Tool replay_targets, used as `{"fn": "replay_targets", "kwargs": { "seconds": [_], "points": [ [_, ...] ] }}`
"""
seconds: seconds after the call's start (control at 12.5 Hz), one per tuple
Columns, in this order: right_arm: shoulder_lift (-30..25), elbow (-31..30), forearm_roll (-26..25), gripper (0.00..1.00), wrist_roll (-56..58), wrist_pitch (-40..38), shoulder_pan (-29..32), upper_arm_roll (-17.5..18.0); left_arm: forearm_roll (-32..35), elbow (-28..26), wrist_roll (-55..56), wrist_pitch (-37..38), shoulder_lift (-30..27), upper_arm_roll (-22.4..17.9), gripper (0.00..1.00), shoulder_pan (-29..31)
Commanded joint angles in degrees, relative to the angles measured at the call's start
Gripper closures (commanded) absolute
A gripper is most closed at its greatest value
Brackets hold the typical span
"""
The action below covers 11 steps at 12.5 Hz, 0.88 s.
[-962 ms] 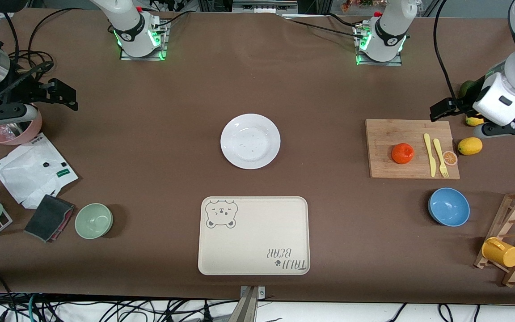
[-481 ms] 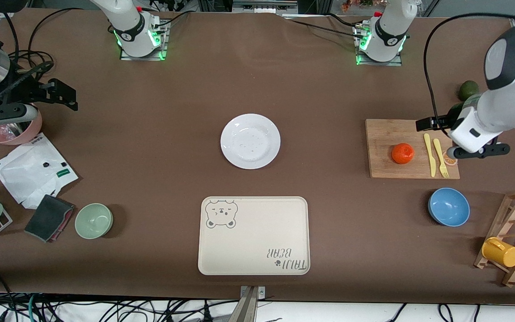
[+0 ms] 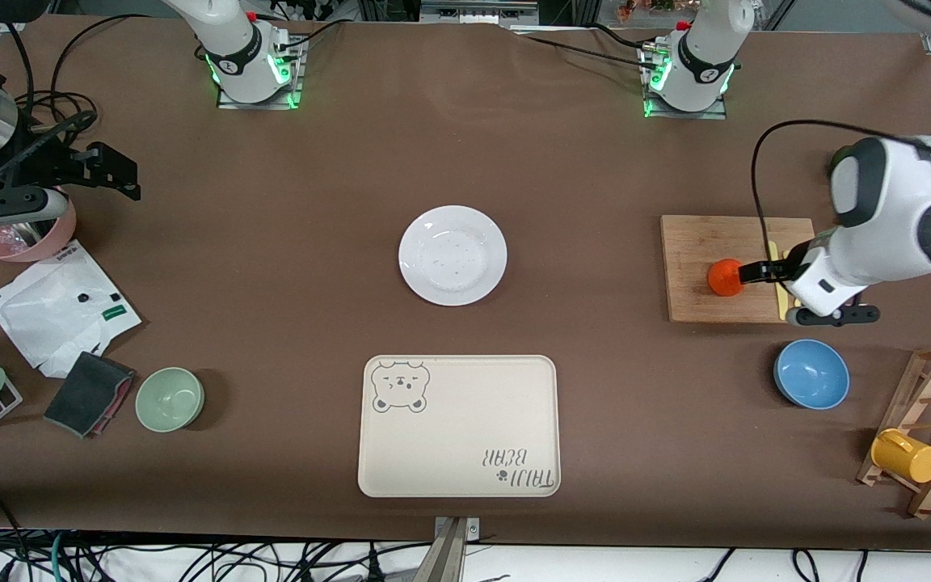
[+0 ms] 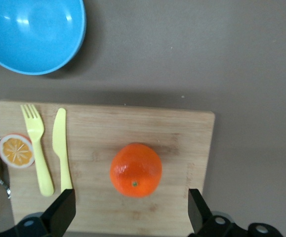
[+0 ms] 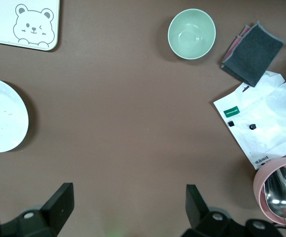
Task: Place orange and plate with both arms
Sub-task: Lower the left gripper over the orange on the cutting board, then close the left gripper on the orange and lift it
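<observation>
The orange (image 3: 726, 277) (image 4: 136, 170) lies on a wooden cutting board (image 3: 696, 242) toward the left arm's end of the table. My left gripper (image 3: 793, 293) (image 4: 131, 207) hovers over that board, open. The fruit sits just ahead of its fingertips, not between them. The white plate (image 3: 452, 255) (image 5: 2, 121) rests bare in the middle of the table. My right gripper (image 3: 53, 182) (image 5: 128, 197) waits open over bare tabletop at the right arm's end, holding nothing.
A yellow fork (image 4: 34, 143), knife (image 4: 60, 143) and orange slice (image 4: 16, 150) share the board. A blue bowl (image 3: 811, 373), bear-print tray (image 3: 458, 424), green bowl (image 3: 170, 398), pink bowl (image 3: 25, 238), grey cloth (image 3: 87, 393) and a rack with a yellow mug (image 3: 906, 455) lie around.
The left arm has swung in from the table's end by the lemons to over the cutting board, bringing its open gripper up to the orange. The right arm has not moved.
</observation>
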<state>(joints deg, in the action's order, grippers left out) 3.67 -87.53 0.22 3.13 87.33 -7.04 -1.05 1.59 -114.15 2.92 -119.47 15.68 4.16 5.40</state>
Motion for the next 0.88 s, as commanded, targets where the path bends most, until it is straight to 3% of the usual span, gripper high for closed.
{"fn": "replay_targets", "kwargs": {
  "seconds": [0.0,0.32,0.8],
  "points": [
    [0.28,1.14,-0.31,0.0,-0.5,-0.4,0.01,0.08,1.75,-4.49,-1.16,-8.99,1.53,0.23,0.0,0.14],
    [0.28,1.14,-0.31,0.0,-0.5,-0.4,0.01,0.08,1.83,-10.65,-1.16,-18.06,3.12,0.15,0.0,0.14],
    [0.28,1.05,-0.31,0.0,-0.5,-0.32,0.01,0.08,1.92,-11.89,-1.16,-17.91,5.76,-0.03,0.0,0.14]
  ]
}}
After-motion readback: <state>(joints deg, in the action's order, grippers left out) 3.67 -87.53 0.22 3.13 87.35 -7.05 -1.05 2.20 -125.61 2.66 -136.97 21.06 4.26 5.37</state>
